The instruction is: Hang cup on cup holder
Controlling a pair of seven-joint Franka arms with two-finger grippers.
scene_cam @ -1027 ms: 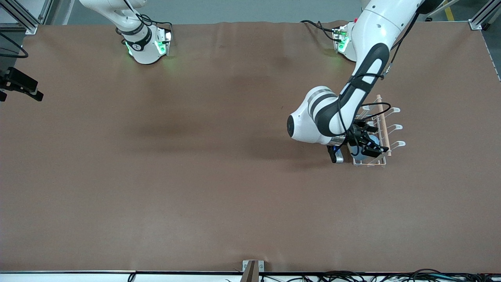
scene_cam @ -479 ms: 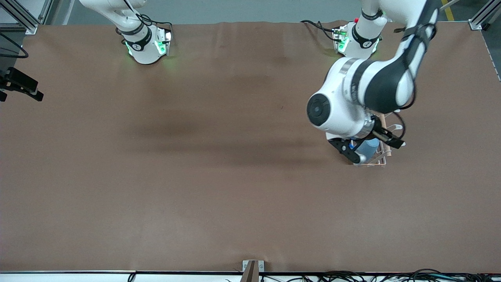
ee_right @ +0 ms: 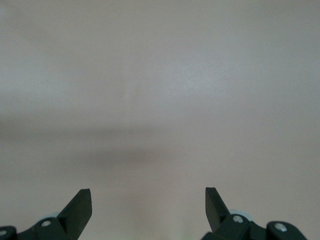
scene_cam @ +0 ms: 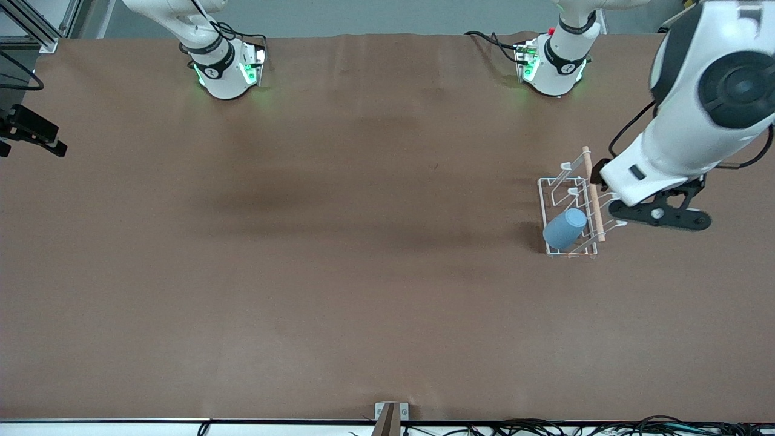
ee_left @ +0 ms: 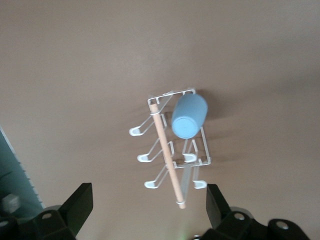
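The cup (scene_cam: 565, 228) hangs mouth-down and tilted on one prong of the holder (scene_cam: 548, 181), on the side of the rod (scene_cam: 593, 194) toward the right arm's end of the table, at the end of the holder nearest the front camera. In the left wrist view the cup (ee_left: 189, 116) has its closed bottom pointing up and outward, which fits a prong inside it bearing its weight; the prong itself is hidden by the cup. Judged from this, the hanging looks done.

The left gripper (ee_left: 149, 207) is raised over the table just beside the holder, on the side toward the left arm's end, with its fingers (ee_left: 80, 202) spread wide and nothing between them. That suits a hand that has let go and cleared the wires, though this is a judgement only. In the front view the left gripper (scene_cam: 657, 215) shows only as a dark bar under the wrist.

The right gripper (ee_right: 148, 207) is seen at the left edge of the front view; its own wrist camera shows it parted and empty over bare table, and that arm waits.

The holder's other five prongs are free. Nothing else lies near the holder. The rod and the bare prongs are the only things a descending hand could catch on.
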